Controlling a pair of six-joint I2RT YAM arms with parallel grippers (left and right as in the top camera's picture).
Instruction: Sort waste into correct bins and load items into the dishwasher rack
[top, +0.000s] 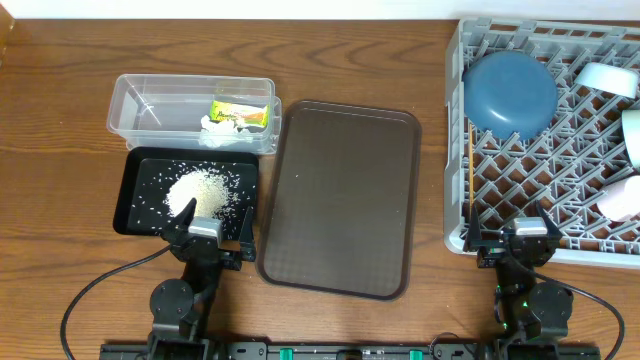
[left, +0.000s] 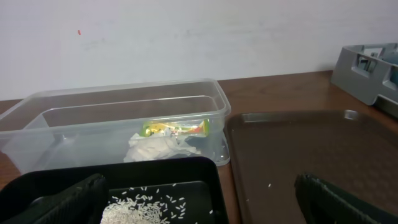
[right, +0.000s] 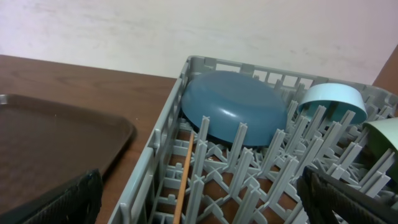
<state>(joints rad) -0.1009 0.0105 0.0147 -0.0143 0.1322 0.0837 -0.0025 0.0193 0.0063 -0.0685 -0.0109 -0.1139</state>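
Both grippers sit at the bottom edge of the overhead view. Both are released, with their fingers spread wide and nothing between them. The left gripper (top: 212, 230) hangs over the near rim of the black tray (top: 135, 205) at the lower left. Its own wrist view shows only two dark fingertips (left: 68, 199) in the bottom corners. The right gripper (top: 525, 242) is at the lower right, over the near wall of the grey rack (top: 453, 130).

The rice (top: 200, 190) is heaped in the middle of the black tray, with loose grains scattered around it. Just above in the frame, the clear tub (top: 150, 100) holds the wrapper (top: 240, 113) and the tissue (top: 222, 130). The two touch each other at the tub's right end, and the tub wall blurs the tissue's outline.

The blue bowl (top: 510, 90) leans in the rack's upper left corner, its lower edge hidden behind the pegs. A pale blue bowl (top: 610, 78) sits tilted to its right. The mint bowl (top: 632, 135) and the pinkish cup (top: 625, 200) are cut off by the right edge of the frame. The chopsticks (top: 470, 185) lie along the rack's left wall and are too thin to count.

The brown tray (top: 345, 190) lies on the worktop (top: 300, 50) between the black tray and the rack. It carries a white speck too small to identify.
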